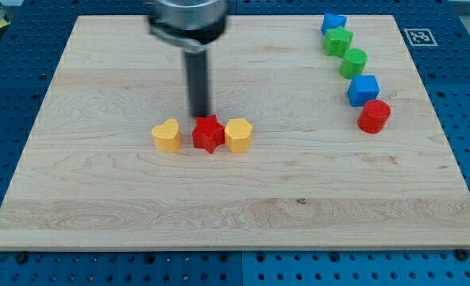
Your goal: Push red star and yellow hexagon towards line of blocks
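Where my tip point(201, 116) meets the board point(100, 199), it holds nothing and stands just above the red star point(208, 133). Touching the star's right is the yellow hexagon point(238, 135); a yellow heart point(167, 136) lies left. Far right of the tip, a line runs downward: blue block point(333, 22), green star point(337, 40), green cylinder point(354, 62), blue cube point(363, 90), red cylinder point(373, 116).

Two yellow blocks point(166, 135) point(238, 135), two red point(208, 133) point(373, 116), two blue point(333, 22) point(363, 90), two green point(338, 40) point(354, 62); eight blocks altogether.
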Controlling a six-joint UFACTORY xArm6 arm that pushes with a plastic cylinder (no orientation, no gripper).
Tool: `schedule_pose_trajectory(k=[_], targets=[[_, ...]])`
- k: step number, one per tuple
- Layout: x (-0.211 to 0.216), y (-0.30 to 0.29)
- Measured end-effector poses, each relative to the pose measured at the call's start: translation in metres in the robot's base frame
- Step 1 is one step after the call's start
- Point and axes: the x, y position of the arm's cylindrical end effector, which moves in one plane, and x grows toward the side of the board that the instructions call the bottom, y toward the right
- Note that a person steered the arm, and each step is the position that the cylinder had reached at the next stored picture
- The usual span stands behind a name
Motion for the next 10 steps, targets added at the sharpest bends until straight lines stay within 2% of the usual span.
schedule_pose_trajectory(k=[1,2,5,10], targets=[[0.025,-0.071],[0.027,-0.07],[0.033,-0.009],[0.042,0.137]])
